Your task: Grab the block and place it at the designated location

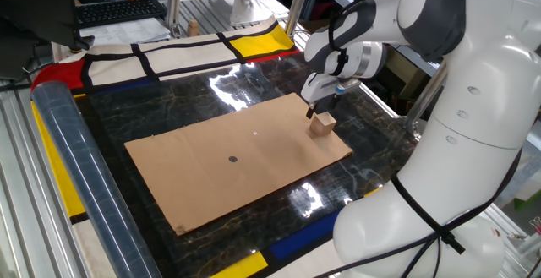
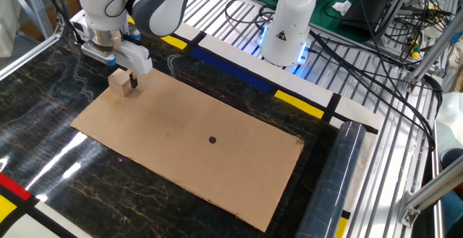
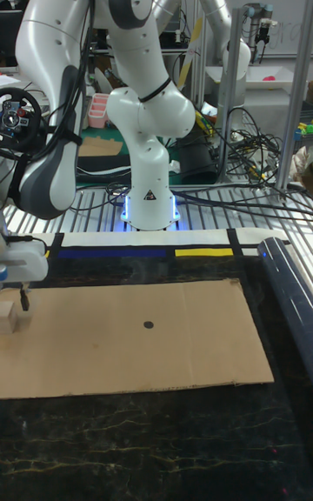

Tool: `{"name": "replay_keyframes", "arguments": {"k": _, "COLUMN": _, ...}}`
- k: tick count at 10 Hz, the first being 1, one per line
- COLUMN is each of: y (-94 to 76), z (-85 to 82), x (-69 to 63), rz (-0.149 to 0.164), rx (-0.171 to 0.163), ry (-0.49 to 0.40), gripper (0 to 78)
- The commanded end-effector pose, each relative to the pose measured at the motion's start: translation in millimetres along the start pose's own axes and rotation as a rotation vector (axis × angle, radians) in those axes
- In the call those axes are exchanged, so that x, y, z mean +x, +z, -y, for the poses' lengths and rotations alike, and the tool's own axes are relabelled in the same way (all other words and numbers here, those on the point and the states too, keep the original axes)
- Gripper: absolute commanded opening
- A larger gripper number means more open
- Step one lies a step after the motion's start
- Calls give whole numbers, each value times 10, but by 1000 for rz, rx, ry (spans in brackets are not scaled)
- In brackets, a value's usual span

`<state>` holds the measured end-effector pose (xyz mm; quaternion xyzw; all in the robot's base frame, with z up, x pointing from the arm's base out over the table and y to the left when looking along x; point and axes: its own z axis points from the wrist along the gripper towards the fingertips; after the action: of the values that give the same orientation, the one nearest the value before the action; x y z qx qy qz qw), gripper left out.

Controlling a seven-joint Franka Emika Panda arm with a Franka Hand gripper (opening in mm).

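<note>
The block [image 1: 322, 124] [image 2: 121, 83] [image 3: 8, 317] is a small tan wooden cube resting near one end of the brown cardboard sheet [image 1: 203, 185] [image 2: 181, 162] [image 3: 130, 357]. My gripper [image 1: 319, 115] [image 2: 123, 77] [image 3: 10, 301] is lowered over it and stands open. One dark finger [image 2: 133, 82] shows just beside the cube, and the other is hidden behind it. The designated location is a tiny black dot [image 1: 233, 159] [image 2: 212, 139] [image 3: 148, 324] mid-sheet, well away from the cube.
A clear plastic roll [image 1: 72, 168] [image 2: 338, 173] lies along the table edge past the sheet's far end. My white arm base [image 2: 286, 32] [image 3: 148, 201] stands beside the dark marble-patterned table. A white speck [image 1: 256, 130] marks the cardboard. Cables lie behind the base.
</note>
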<state>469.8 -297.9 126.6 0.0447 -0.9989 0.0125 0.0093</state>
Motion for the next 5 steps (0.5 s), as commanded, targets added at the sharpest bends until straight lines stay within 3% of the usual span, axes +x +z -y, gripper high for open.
{"name": "replay_keyframes", "arguments": {"k": 1, "y": -14, "z": 2, "x": -11, "rz": 2, "rx": 2, "ry": 6, "gripper": 775}}
{"name": "replay_keyframes", "arguments": {"k": 5, "y": -39, "z": 26, "x": -31, "rz": 2, "rx": 7, "ry": 9, "gripper": 775}}
